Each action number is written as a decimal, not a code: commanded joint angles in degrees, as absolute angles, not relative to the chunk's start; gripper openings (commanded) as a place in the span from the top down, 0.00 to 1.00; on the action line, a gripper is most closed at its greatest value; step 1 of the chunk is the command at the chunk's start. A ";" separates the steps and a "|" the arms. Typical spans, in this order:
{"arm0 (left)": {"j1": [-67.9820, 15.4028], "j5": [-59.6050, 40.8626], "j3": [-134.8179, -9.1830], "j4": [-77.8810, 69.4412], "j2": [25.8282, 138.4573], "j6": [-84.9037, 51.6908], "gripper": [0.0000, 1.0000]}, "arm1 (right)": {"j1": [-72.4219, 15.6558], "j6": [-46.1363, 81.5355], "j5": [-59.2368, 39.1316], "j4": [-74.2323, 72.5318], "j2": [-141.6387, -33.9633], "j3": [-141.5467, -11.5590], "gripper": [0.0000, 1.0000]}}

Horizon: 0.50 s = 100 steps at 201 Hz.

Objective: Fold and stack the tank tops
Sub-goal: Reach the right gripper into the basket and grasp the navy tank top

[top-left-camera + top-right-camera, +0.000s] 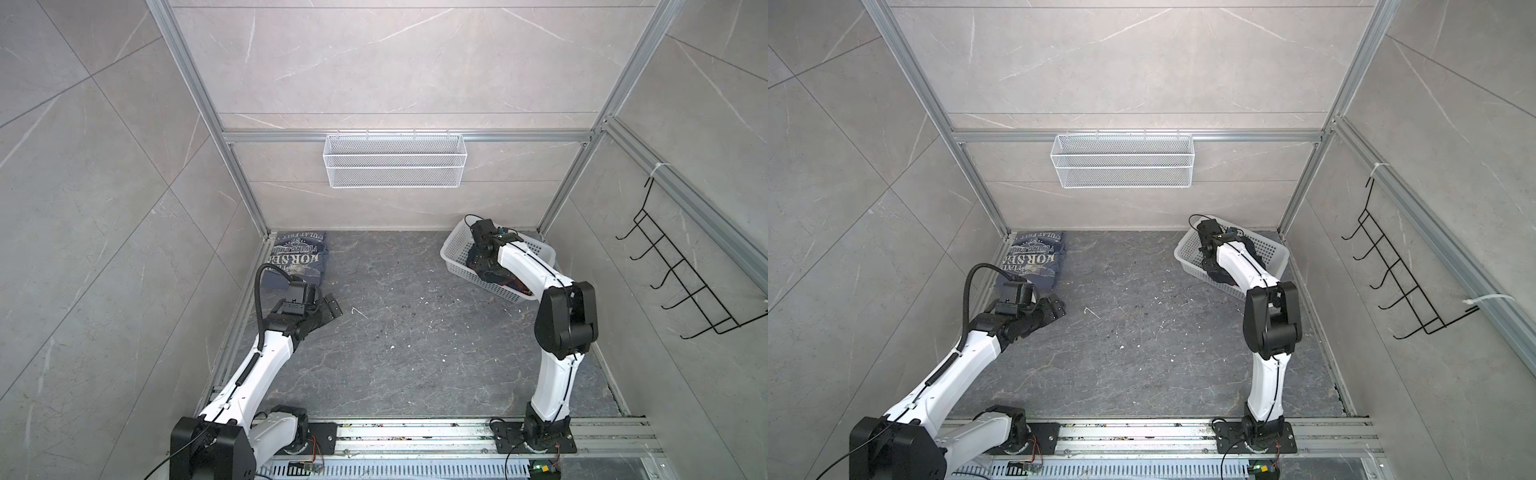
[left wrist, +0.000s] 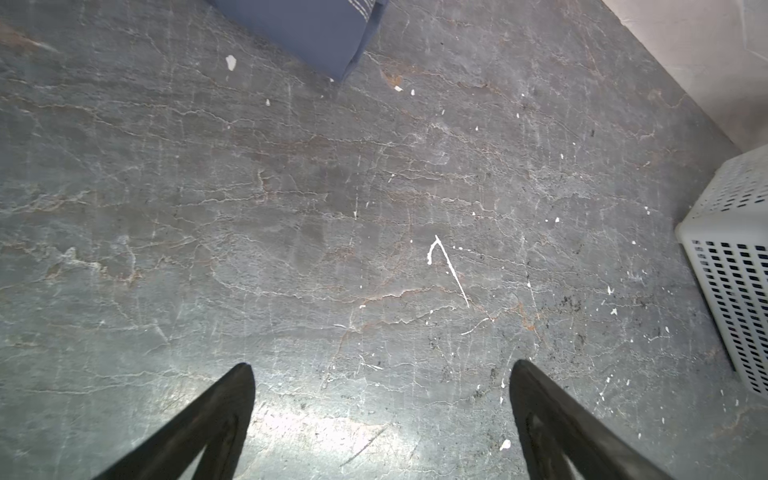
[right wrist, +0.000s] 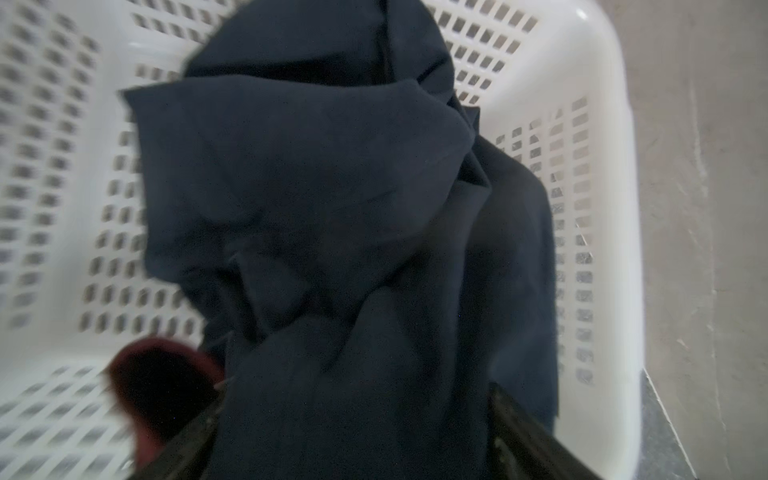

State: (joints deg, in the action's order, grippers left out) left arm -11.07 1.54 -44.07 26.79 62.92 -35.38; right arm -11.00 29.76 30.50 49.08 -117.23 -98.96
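The slate-blue tank top lies flat as a compact oblong in the far left corner of the dark stone surface, white lettering facing up, its edge close against the left wall. The left gripper hangs low just in front of that top, nearer the camera, and holds nothing. In the left wrist view its jaws are spread wide over bare surface, with a corner of the blue top ahead of them and apart from them. At the far right a white plastic basket sits at an angle on the surface near the back wall; one corner of it shows in the left wrist view. The right arm bends down into this basket, and the right gripper is inside it, largely hidden by its own wrist in both top views. The dark navy tank top lies crumpled in the basket, with a loop of maroon trim showing at one side. In the blurred right wrist view the right gripper has its jaws parted wide, one on either side of a bunch of the navy cloth, not pinched together on it.
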 commanded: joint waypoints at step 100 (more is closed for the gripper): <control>-11.69 1.76 -43.46 25.32 62.33 -34.62 0.03 | -8.25 29.18 24.63 48.31 -125.19 -104.58 0.79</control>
